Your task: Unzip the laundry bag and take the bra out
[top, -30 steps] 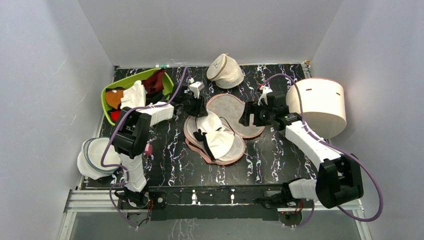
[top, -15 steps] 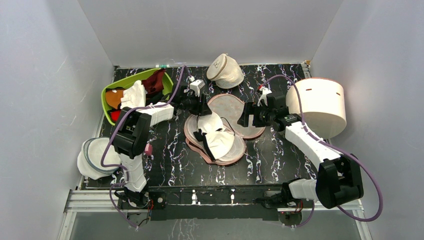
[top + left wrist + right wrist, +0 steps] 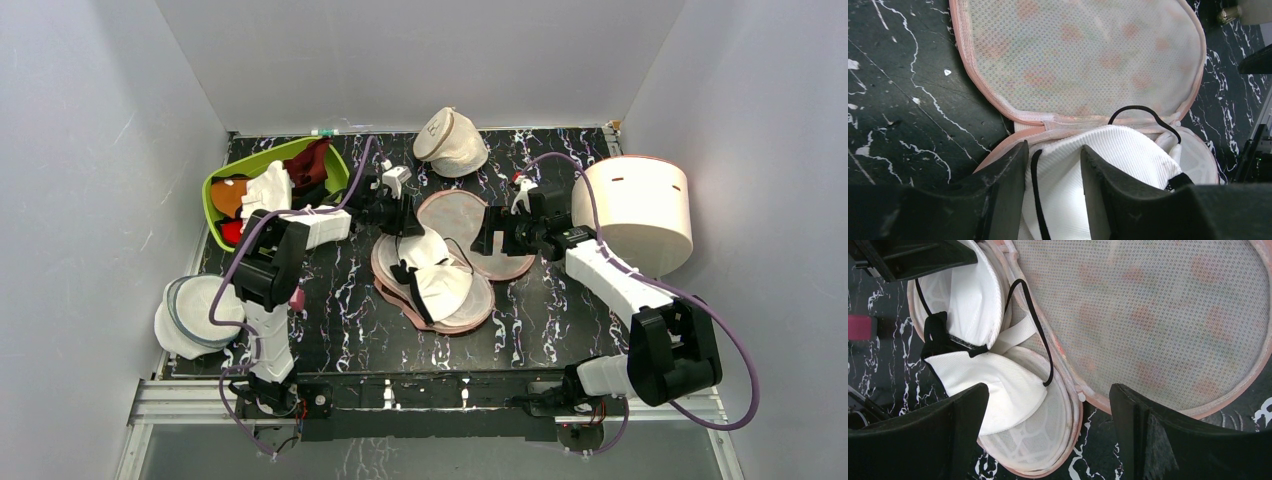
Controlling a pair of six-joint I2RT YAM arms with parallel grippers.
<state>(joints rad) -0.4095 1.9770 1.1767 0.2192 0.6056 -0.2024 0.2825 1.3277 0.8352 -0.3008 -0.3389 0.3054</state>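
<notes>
My left jaws sit half-closed astride the bra (image 3: 1128,160) (gripping? I cannot tell). My right jaws gape wide, empty, above the laundry bag (image 3: 1168,315).

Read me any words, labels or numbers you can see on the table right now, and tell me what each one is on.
No text is legible in any view.
The round label on the cream pouch: dark marks, too small to read.
The bra: pale flecks along its black band, too blurred to tell whether they are lettering.
The laundry bag: printed motifs only, no words.
</notes>
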